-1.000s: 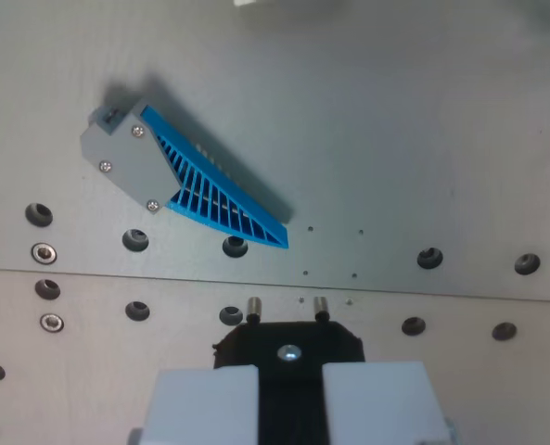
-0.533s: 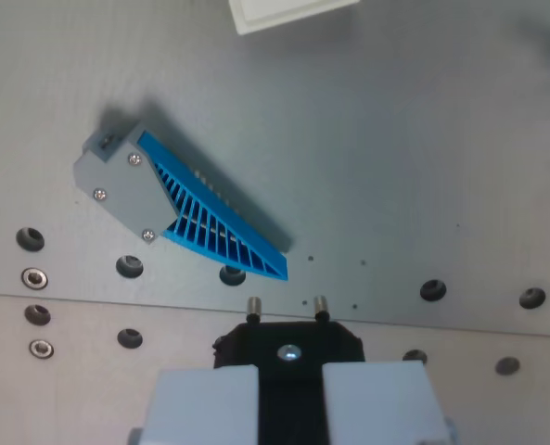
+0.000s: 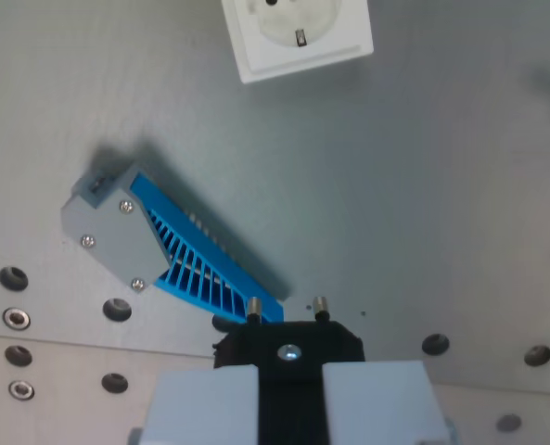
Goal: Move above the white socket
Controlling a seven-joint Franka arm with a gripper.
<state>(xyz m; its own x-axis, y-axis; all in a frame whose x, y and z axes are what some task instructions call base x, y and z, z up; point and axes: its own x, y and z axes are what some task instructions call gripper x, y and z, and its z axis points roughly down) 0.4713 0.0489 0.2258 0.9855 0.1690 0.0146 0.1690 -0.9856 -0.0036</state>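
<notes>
end effector (image 3: pixel 287 345): pinching a black plug (image 3: pixel 288 345), two pins pointing forward | white socket (image 3: pixel 298 35): well ahead of end effector, at top edge, flat on bench (image 3: pixel 441 185) | blue-grey ribbed part (image 3: pixel 163 246): ahead-left, its tip just beside the plug pins

The white socket (image 3: pixel 298 37) sits at the top of the wrist view, a little right of centre, its upper part cut off by the frame edge. It is a square white block lying flat on the grey bench (image 3: pixel 423 185), turned slightly so its lower edge rises toward the wrist view's right. A round recess fills its face, with a small dark contact near the recess's lower rim.
</notes>
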